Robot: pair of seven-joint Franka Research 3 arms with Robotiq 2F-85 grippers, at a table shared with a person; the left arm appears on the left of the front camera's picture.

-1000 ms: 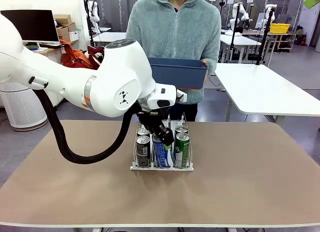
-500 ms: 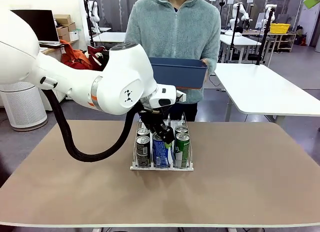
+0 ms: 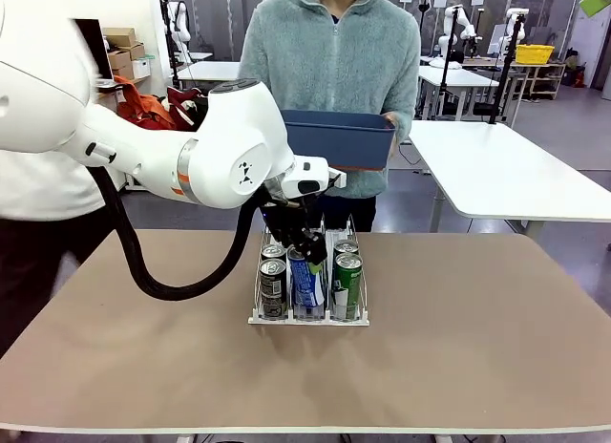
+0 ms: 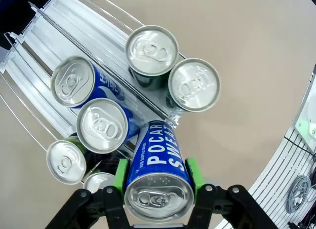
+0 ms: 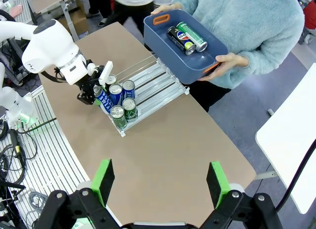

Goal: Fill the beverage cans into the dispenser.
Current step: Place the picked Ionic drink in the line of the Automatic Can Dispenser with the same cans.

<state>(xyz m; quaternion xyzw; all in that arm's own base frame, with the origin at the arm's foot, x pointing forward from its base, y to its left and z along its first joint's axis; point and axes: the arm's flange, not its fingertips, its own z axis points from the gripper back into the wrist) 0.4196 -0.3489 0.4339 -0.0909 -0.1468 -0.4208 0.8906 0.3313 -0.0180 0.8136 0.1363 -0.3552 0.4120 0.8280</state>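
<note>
Left tool [image 4: 157, 175]: clenched on the held can [image 4: 157, 150], green pads on opposite sides just below its top rim.
Held can: blue. It sits at the low front end of the dispenser [image 3: 286, 322], in the middle lane.
Long axis: near upright, leaning a little, base down. I cannot tell whether the base is seated.
Behind it: two blue cans [image 4: 102, 125] in the same lane.
Flanks: green cans [image 4: 193, 85] in one lane and dark cans [image 3: 273, 285] in the other, both close. Wire dividers [image 4: 49, 21] run between the lanes.
Judgement: release and a straight lift look due, and sideways drift risks knocking a neighbour.
Right tool [image 5: 160, 182]: released, high over the counter [image 3: 458, 348], well apart.
Spare cans [image 5: 185, 39]: two in the blue bin [image 5: 163, 46], held by the person's hand [image 5: 229, 61] at the far side.
</note>
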